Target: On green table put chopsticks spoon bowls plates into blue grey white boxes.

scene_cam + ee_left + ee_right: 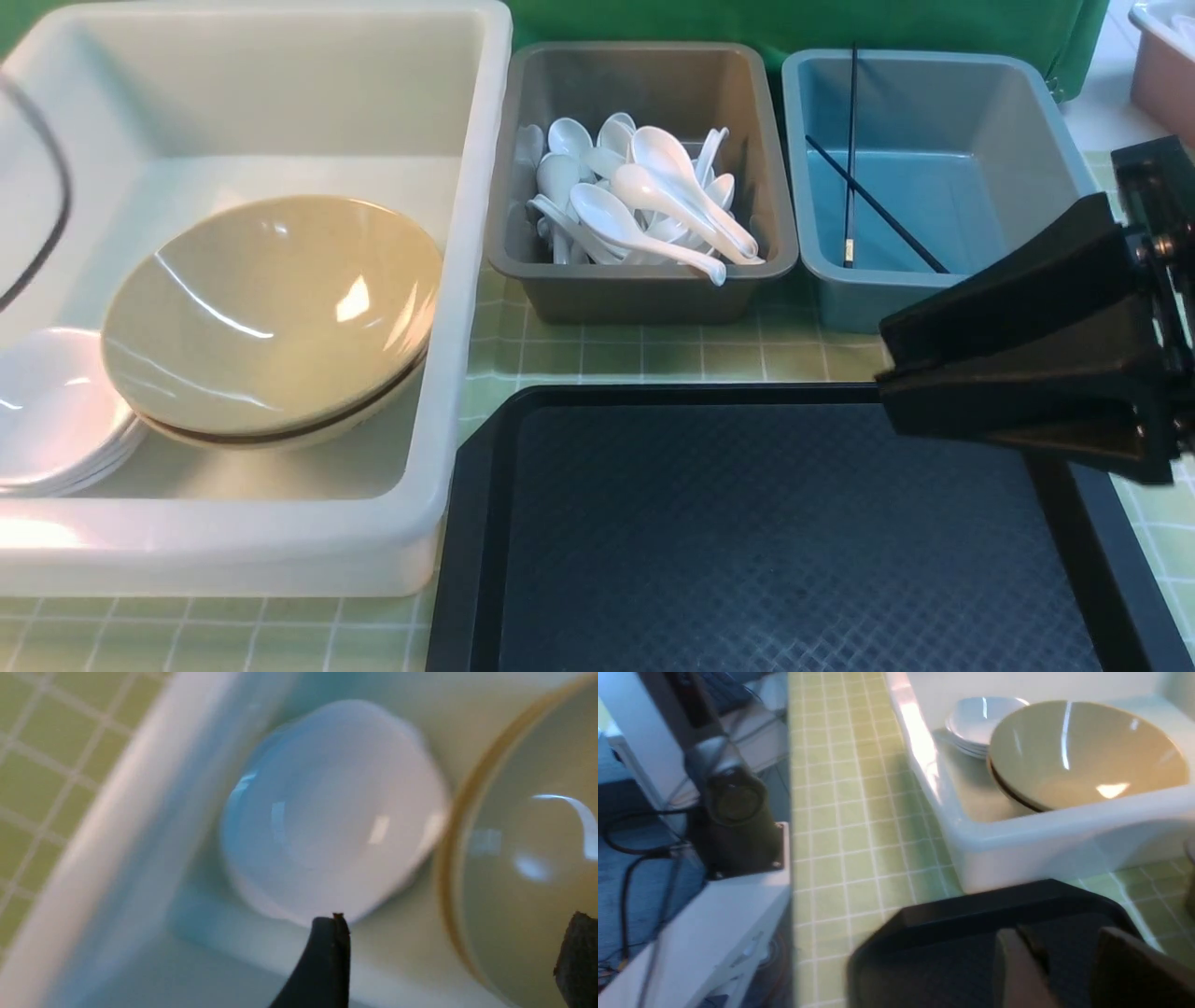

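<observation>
The white box (pixel 467 280) at the left holds stacked tan bowls (pixel 271 308) and a stack of white plates (pixel 47 411). The grey box (pixel 644 294) holds several white spoons (pixel 644 205). The blue box (pixel 840 299) holds black chopsticks (pixel 851 149). My left gripper (pixel 453 938) is out of the front view. In its wrist view it is wide open and empty, above the plates (pixel 336 812) and the bowl's rim (pixel 528 858). My right gripper (pixel 882 375) hovers over the black tray's right side. Its jaws (pixel 1064 956) stand a little apart, with nothing between them.
A black textured tray (pixel 747 523) lies on the green table (pixel 653 355) in front of the boxes. A pinkish tub (pixel 1162 65) stands at the far right. In the right wrist view, the left arm's base (pixel 738 821) stands beyond the table's edge.
</observation>
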`<state>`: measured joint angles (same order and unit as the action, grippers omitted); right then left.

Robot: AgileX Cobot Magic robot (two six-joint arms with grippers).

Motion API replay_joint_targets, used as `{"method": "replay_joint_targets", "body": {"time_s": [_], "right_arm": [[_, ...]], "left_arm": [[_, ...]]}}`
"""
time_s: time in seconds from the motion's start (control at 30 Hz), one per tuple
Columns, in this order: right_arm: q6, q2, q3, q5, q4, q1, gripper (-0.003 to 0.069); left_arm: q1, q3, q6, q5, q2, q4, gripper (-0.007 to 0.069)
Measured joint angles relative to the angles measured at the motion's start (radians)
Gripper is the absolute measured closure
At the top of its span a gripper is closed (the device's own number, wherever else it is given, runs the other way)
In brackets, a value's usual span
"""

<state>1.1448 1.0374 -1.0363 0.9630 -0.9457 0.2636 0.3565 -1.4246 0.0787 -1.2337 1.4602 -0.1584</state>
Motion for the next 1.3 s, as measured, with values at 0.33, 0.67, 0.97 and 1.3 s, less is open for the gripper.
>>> {"method": "replay_joint_targets", "body": {"time_s": [0.33,0.67,0.97,1.3], "right_arm": [[-0.485,0.000,0.000,-0.259,0.377,0.000,0.0426],[-0.912,-0.102,0.018,-0.258,0.745,0.000,0.0622],[-0.936,-0.594,0.391,-0.462,0.803,0.000,0.0635],[-0.904,-1.001,0.808,-0.773,0.809,0.000,0.0634]], "left_arm": [[-0.416,-0.002,0.336,-0.001,-0.104,-0.319,0.0263],[-0.548,-0.002,0.345,-0.011,-0.120,-0.352,0.0627],[-0.548,0.261,0.272,-0.008,-0.420,-0.405,0.0626],[-0.548,0.821,0.239,0.260,-1.017,-0.641,0.0626]]}}
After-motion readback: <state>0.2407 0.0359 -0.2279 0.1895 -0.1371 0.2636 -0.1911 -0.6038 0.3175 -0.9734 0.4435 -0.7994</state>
